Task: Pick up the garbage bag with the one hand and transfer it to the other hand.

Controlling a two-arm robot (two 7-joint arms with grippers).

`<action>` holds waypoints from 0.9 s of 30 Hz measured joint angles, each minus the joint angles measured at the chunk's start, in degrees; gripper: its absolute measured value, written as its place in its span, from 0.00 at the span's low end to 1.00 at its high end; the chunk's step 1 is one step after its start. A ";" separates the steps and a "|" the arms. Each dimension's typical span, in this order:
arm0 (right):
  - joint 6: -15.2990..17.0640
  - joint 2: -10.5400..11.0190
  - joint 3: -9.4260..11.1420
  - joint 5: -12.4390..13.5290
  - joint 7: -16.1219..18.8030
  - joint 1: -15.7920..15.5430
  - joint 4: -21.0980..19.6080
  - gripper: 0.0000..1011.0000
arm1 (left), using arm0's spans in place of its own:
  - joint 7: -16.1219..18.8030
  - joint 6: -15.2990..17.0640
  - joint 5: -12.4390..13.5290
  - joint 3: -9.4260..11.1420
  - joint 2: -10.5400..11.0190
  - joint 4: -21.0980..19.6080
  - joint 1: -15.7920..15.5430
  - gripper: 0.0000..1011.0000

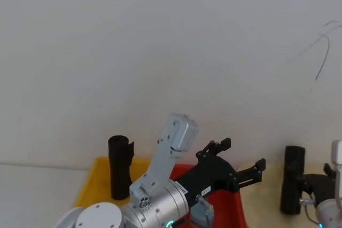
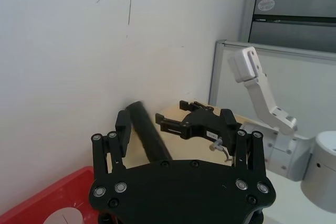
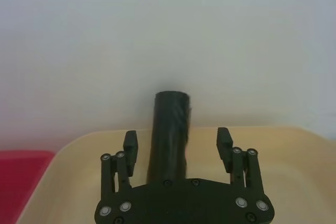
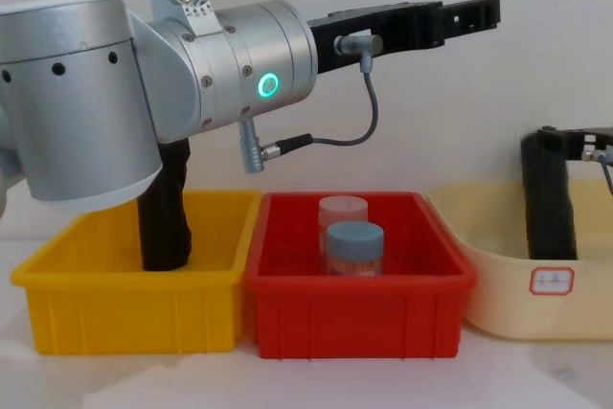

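**Open right gripper straddles bag in tray**

The bag stands upright at the tray's far rim, close to the wall, with its top well above the rim. The right gripper has one finger on each side of the bag's upper part. There is a gap on both sides and no touch.

The left gripper has its fingers apart and holds nothing. It is high over the red bin, with open air below it.

Count:
- Three containers side by side: yellow bin, red bin, tray.
- Two black rolls: the bag, and a second roll upright in the yellow bin.
- Two jars in the red bin: pink-lidded jar behind, blue-lidded jar in front.
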 joint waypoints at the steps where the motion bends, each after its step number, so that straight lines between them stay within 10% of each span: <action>1: 0.22 -0.18 0.22 -0.33 -0.85 0.52 0.74 0.90 | 0.00 0.00 0.00 0.00 0.00 0.00 0.00 0.99; 10: 1.11 -0.45 0.54 -1.78 -2.58 1.12 1.42 0.99 | 1.06 -0.01 0.27 -0.05 0.48 -0.68 0.50 0.99; 27: 2.55 1.63 -1.73 -2.35 3.42 -5.75 -9.55 0.99 | 8.65 1.41 3.62 -3.14 3.23 -5.77 6.31 0.99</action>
